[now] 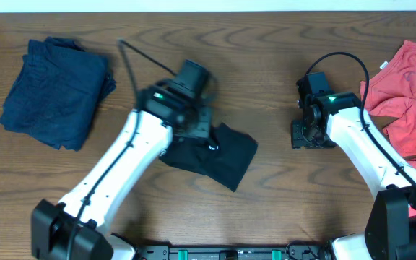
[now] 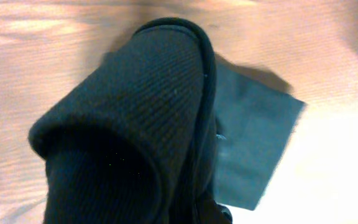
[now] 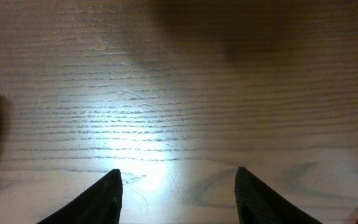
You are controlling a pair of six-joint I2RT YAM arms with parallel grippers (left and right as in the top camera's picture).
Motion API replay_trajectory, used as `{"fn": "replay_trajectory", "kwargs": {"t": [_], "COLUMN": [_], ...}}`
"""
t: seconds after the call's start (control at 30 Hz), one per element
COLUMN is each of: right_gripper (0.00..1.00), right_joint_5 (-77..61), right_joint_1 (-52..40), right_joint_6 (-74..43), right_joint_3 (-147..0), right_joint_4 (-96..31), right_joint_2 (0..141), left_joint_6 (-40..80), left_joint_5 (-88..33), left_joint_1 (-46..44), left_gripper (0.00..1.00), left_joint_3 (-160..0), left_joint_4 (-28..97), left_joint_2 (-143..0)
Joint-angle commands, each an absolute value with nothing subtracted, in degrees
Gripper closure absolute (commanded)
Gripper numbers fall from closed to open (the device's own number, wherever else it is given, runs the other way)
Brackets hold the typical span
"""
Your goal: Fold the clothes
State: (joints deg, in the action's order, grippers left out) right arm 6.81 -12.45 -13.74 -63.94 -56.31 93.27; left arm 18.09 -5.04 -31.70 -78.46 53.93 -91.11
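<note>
The left gripper (image 1: 208, 141) is clamped shut on a bunched fold of the black shirt (image 1: 230, 160), which lies mid-table in a small bundle; the right gripper (image 3: 179, 190) hangs part-open over the table (image 1: 266, 50), holding nothing; the pinched edge probably wants laying flat and square before release

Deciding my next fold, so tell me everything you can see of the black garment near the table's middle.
The black garment is soft, finely ribbed knit with a corded edge seam. It lies bunched in a tilted, roughly rectangular heap on the wooden table. The shut left tool holds its upper-left part; the rest rests on the wood. A small white mark shows near the grip. No other clothing touches it.
</note>
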Motion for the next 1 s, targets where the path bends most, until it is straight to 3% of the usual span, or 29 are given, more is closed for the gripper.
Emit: {"fn": "replay_trajectory", "kwargs": {"t": [0.0, 0.5, 0.6, 0.67, 0.73, 0.97], "right_gripper": [0.44, 0.43, 0.43, 0.43, 0.42, 0.41], "right_joint_5": [5.89, 5.74, 5.74, 5.72, 5.69, -0.38], "right_joint_1": [-12.38, -12.38, -12.38, -12.38, -12.38, -12.38], "right_joint_6": [-12.99, -12.58, -12.58, -12.58, -12.58, -8.54], "right_joint_3": [-63.72, -63.72, -63.72, -63.72, -63.72, -63.75], "right_joint_4": [-56.4, -56.53, -56.53, -56.58, -56.6, -54.52], "right_joint_2": [92.49, 92.49, 92.47, 92.49, 92.49, 92.49], "left_joint_6": [19.59, 20.29, 20.27, 20.18, 18.37, 17.45], "left_joint_5": [-5.15, -4.97, -5.52, -6.48, -6.42, 2.46], "left_joint_1": [-35.83, -43.97, -45.17, -45.71, -45.5, -37.91], "left_gripper": [0.93, 0.92, 0.61, 0.49, 0.43, 0.37], "left_joint_3": [-79.35, -79.37, -79.37, -79.44, -79.75, -80.55], "left_joint_4": [52.53, 51.05, 50.17, 50.06, 50.72, 51.7], "left_joint_2": [-93.67, -98.85, -98.85, -98.65, -97.51, -86.63]}}
